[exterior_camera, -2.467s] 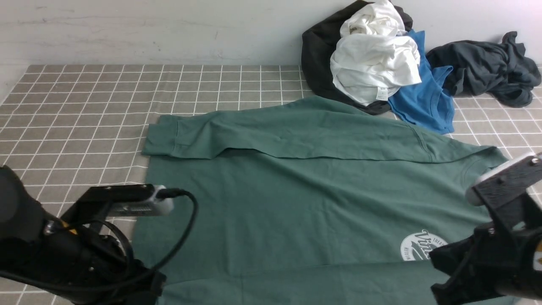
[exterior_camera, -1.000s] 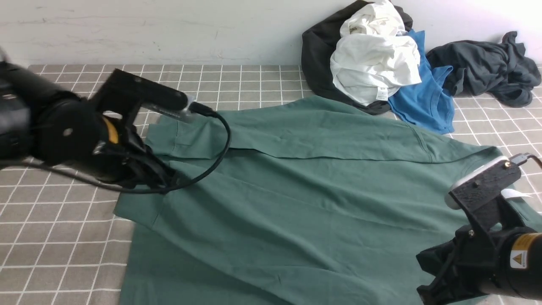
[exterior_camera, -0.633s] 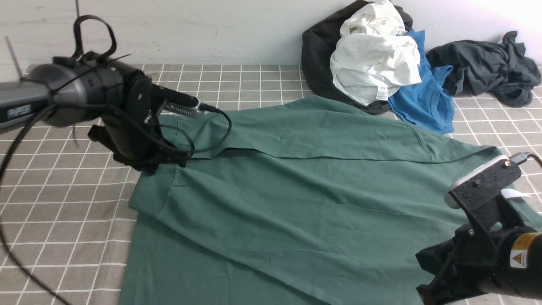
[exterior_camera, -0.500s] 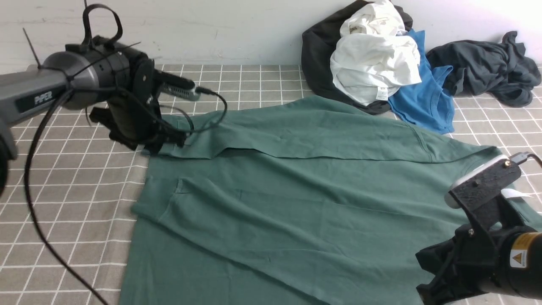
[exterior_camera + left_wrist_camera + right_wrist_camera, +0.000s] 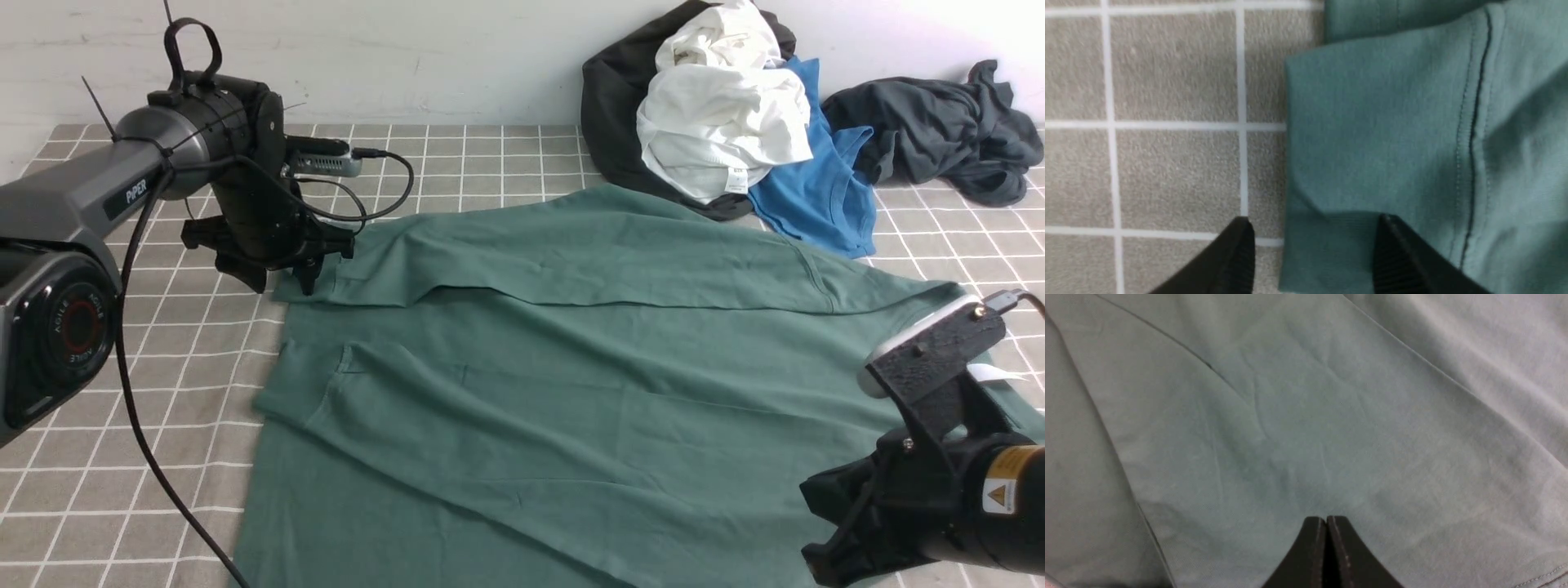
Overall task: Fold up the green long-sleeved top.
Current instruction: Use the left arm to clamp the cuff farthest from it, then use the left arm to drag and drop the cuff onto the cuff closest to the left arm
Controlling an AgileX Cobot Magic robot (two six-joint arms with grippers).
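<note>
on checked cloth, the green top [image 5: 571, 376] lies seemingly beneath the left tool [image 5: 1314, 245].

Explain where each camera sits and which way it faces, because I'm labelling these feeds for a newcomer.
Front view: between the two arms, looking forward over the green top; both arms show, left gripper included.
Left wrist view: on the left arm's wrist, looking at a cuff and the checked cloth; the left gripper's parted fingertips show.
Right wrist view: on the right arm's wrist, facing the top's fabric; the right gripper's closed fingertips show.
Shared: front and left wrist views both show the cuff and checked cloth.
</note>
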